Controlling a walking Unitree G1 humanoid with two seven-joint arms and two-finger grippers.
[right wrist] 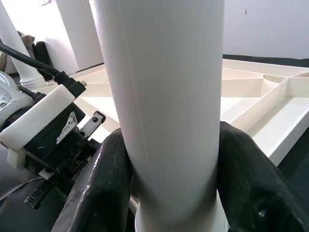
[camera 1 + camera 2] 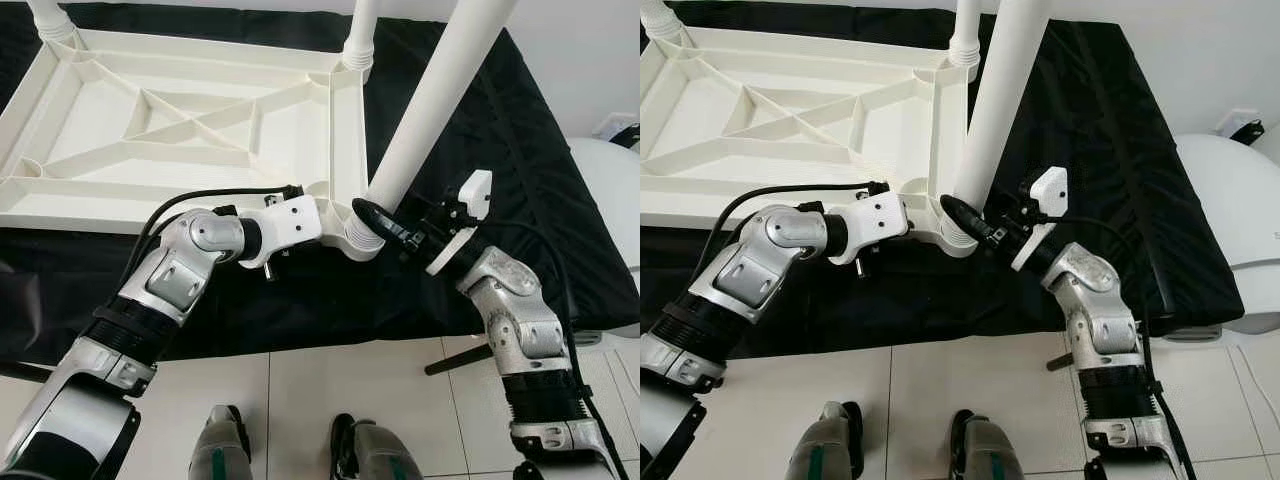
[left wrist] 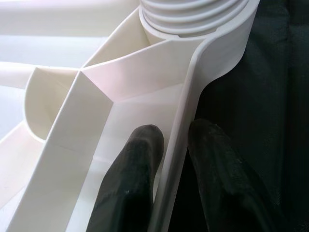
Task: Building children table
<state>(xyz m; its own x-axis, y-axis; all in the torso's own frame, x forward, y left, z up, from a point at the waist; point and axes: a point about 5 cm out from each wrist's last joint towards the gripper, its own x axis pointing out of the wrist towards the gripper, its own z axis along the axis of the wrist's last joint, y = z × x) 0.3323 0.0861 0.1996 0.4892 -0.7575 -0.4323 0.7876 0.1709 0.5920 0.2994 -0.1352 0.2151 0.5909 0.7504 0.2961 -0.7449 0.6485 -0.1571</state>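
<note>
At near corner – L claw point(image 3: 174, 159) pinches tabletop point(image 2: 190, 130) rim, R claw point(image 2: 375, 222) clamps leg point(image 2: 430, 100).

End effector point(image 3: 175, 159) astride tabletop rim point(image 3: 193, 87)

Around the near corner socket point(image 2: 357, 240), my two grippers and the slanting leg point(image 2: 430, 105) block access; the tabletop's ribbed pockets point(image 2: 190, 125) beyond lie open.

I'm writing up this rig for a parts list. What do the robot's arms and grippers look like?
Both arms are silver metal with black ribbed joint bands. The left gripper and right gripper each have two rounded matte-black fingers on white wrist housings. A black cable loops along the left arm; another runs down the right arm.
</note>
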